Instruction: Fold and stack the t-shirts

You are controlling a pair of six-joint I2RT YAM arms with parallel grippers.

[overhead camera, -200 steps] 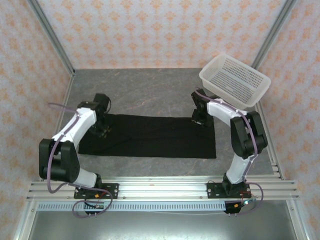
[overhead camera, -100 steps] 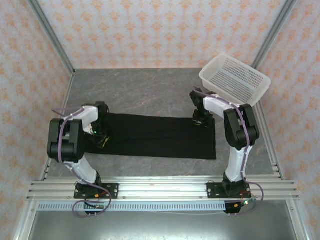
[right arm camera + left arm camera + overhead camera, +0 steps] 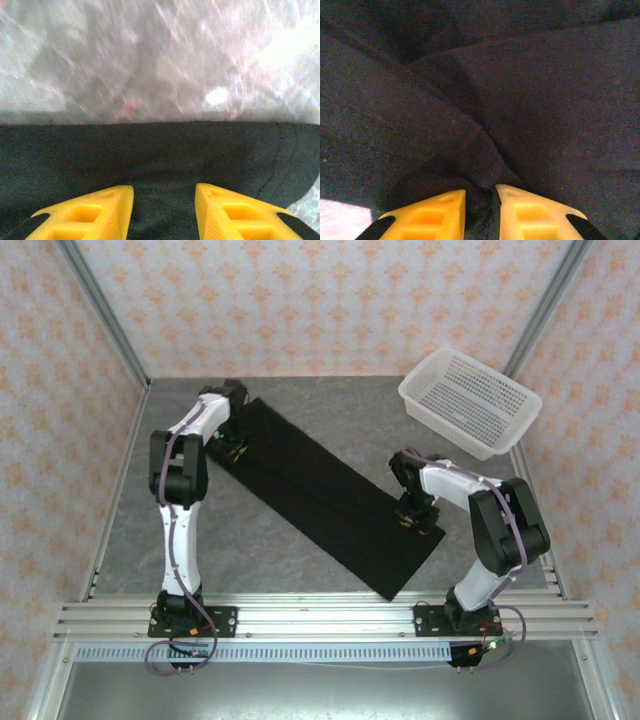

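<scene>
From above, we see the black t-shirt folded into a long strip. It lies slantwise on the grey table, from far left to near right. The left gripper sits on its far end and the right gripper on its near end. A white basket stands in the far right corner.

At the left wrist, the yellow fingers stand slightly apart over the cloth.

At the right wrist, the fingers stand apart over flat cloth. They do not grip it.

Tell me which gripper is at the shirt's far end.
The left gripper, over the shirt at its far-left end; the right gripper is over the near-right end.
</scene>
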